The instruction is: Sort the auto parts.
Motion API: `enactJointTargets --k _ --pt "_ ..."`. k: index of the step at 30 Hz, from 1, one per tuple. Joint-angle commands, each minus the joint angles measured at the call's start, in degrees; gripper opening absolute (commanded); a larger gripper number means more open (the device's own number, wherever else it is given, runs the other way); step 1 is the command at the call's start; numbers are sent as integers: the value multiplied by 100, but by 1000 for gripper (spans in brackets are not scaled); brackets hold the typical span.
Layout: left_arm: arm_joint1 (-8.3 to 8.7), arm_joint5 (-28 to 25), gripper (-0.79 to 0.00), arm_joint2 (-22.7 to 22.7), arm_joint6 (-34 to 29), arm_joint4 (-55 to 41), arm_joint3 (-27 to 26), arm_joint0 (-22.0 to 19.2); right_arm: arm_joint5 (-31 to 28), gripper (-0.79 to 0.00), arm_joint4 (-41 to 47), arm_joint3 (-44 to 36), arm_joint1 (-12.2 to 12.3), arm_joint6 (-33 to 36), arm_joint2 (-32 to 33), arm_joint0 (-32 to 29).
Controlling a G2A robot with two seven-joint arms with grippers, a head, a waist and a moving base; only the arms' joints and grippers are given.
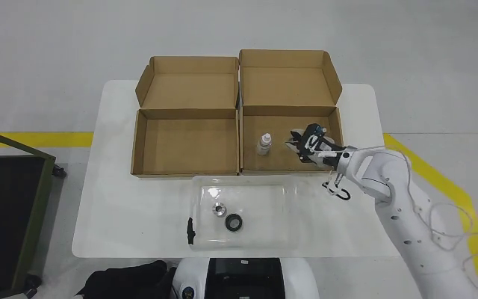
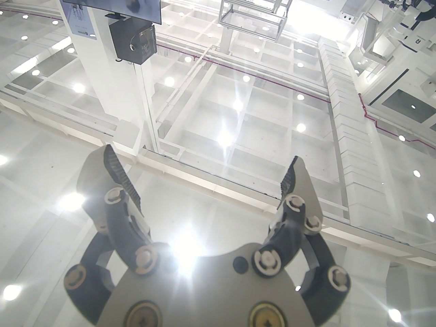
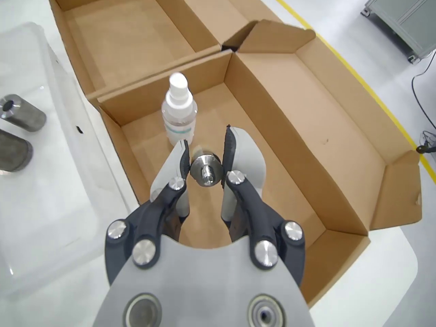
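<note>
My right gripper [image 1: 304, 142] [image 3: 206, 149] hangs over the inside of the right cardboard box [image 1: 290, 113] [image 3: 306, 113], shut on a small round metal part [image 3: 206, 171] with a threaded stub. A clear spray bottle [image 1: 264, 143] [image 3: 180, 110] stands upright in the same box, just beyond the fingertips. In the clear plastic tray [image 1: 261, 224] [image 3: 68, 178] at the table's front lie a metal piece [image 1: 218, 209], a black ring [image 1: 235, 222] and a small black piece [image 1: 191, 229]. My left gripper [image 2: 204, 175] is open with nothing in it, aimed at the ceiling.
The left cardboard box [image 1: 187, 138] [image 3: 129, 35] stands beside the right one, lid flaps folded back, with nothing inside. Two grey metal cylinders [image 3: 22, 113] lie in the tray in the right wrist view. White table [image 1: 112, 187] surrounds the boxes and tray.
</note>
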Motion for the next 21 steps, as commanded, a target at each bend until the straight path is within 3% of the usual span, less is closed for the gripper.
enactJointTargets --k 1,10,21 --pt "0 0 0 0 0 0 0 0 -4 -785 18 120 -15 180 -91 127" --pt "0 0 0 0 0 0 0 0 73 -785 -71 711 -134 949 -659 761" --pt "0 0 0 0 0 0 0 0 199 -785 -106 1184 -267 1174 -1134 1143"
